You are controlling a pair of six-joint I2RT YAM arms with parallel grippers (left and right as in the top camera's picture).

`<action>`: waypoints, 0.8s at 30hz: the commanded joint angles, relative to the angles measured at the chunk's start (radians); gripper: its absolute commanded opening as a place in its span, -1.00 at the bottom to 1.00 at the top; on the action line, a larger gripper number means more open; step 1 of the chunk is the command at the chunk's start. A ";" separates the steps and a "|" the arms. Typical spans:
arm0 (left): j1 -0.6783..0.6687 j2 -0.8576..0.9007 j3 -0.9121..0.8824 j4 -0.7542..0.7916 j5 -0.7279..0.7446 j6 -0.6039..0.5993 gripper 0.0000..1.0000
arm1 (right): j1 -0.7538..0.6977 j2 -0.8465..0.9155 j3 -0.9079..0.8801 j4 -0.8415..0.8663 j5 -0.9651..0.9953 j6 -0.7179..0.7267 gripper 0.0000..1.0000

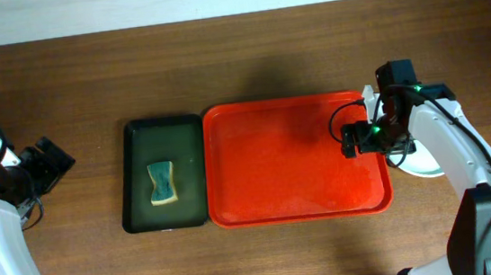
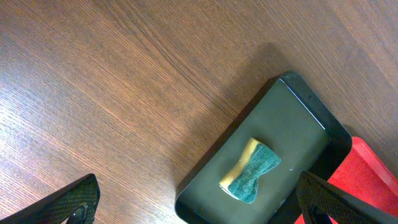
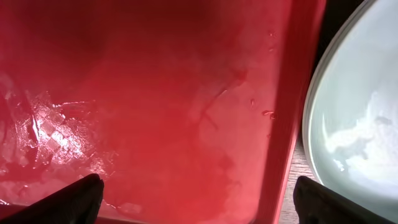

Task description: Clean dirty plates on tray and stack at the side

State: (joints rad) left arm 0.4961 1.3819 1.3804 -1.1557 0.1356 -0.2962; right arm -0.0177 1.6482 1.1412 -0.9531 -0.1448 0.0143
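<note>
The red tray (image 1: 294, 158) lies in the middle of the table with no plate on it; its wet floor fills the right wrist view (image 3: 155, 106). A stack of plates (image 1: 421, 164) sits on the table just right of the tray, mostly hidden under my right arm; a pale blue-green plate (image 3: 357, 118) shows at the right of the right wrist view. My right gripper (image 1: 351, 140) is open and empty over the tray's right end (image 3: 196, 205). My left gripper (image 1: 53, 160) is open and empty at the far left (image 2: 199, 208).
A dark green tray (image 1: 163, 174) lies against the red tray's left side and holds a green and yellow sponge (image 1: 162, 182), also in the left wrist view (image 2: 250, 170). Bare wooden table surrounds both trays.
</note>
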 commanded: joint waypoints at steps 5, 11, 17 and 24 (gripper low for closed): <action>0.004 -0.007 0.015 0.002 0.007 -0.006 0.99 | 0.005 -0.017 -0.006 0.001 -0.002 -0.011 0.97; 0.004 -0.007 0.015 0.002 0.006 -0.006 0.98 | 0.005 -0.017 -0.006 0.001 -0.002 -0.011 0.97; 0.004 -0.007 0.015 0.002 0.006 -0.006 0.98 | 0.005 -0.012 -0.006 0.001 -0.002 -0.010 0.97; 0.004 -0.007 0.015 0.002 0.007 -0.006 0.98 | 0.005 -0.117 -0.006 0.001 -0.002 -0.010 0.97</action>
State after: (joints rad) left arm 0.4961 1.3819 1.3804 -1.1557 0.1356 -0.2962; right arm -0.0177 1.6112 1.1400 -0.9531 -0.1448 0.0143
